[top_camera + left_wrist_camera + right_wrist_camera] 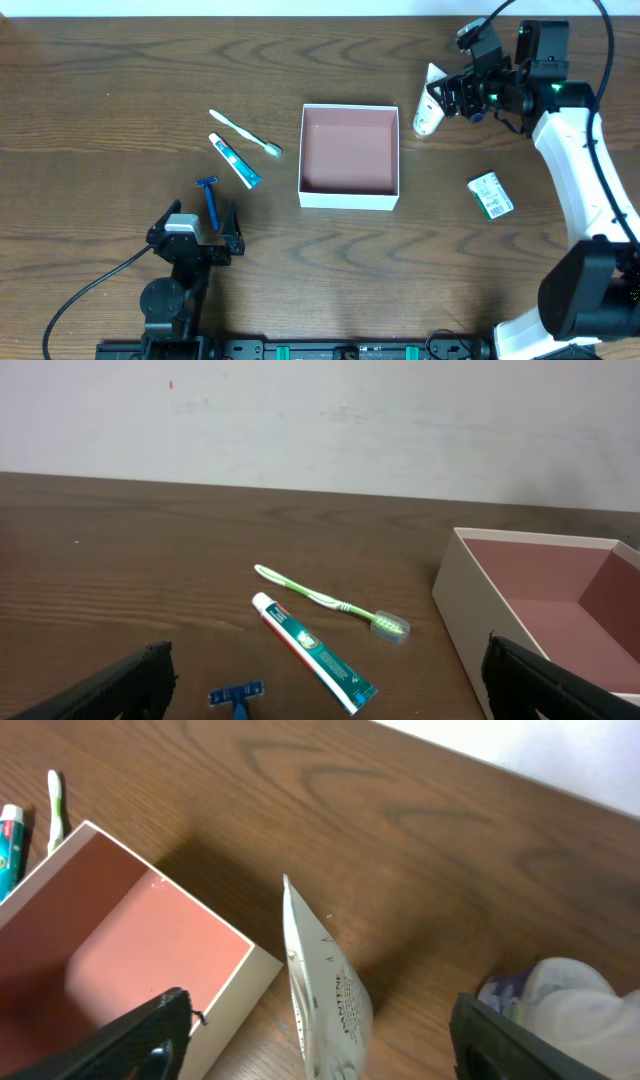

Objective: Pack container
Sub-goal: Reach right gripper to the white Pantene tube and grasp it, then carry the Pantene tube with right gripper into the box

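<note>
Looking down on the dark wooden table (100, 80), we find the container (348, 200), a shallow square box with thin white walls and a reddish-brown inner floor, sitting near the middle. Just beside its far right corner stands a white squeeze tube with small dark print (428, 110), and the right gripper (442, 98) hangs over it. From the right wrist we see its black fingers (140, 1040) spread wide, with the tube between them and a gap of table showing on either side, so they grip nothing. A small green and white packet (490, 195) lies well apart, to the right of the box. The left gripper (197, 234) hangs well above the table at the near left, its fingers (110, 685) also wide apart and closed on nothing; a blue plastic razor (209, 198) lies just ahead of them. Beyond it we see a white and teal toothpaste tube (236, 161) and a pale green toothbrush (245, 133), both left of the box.
</note>
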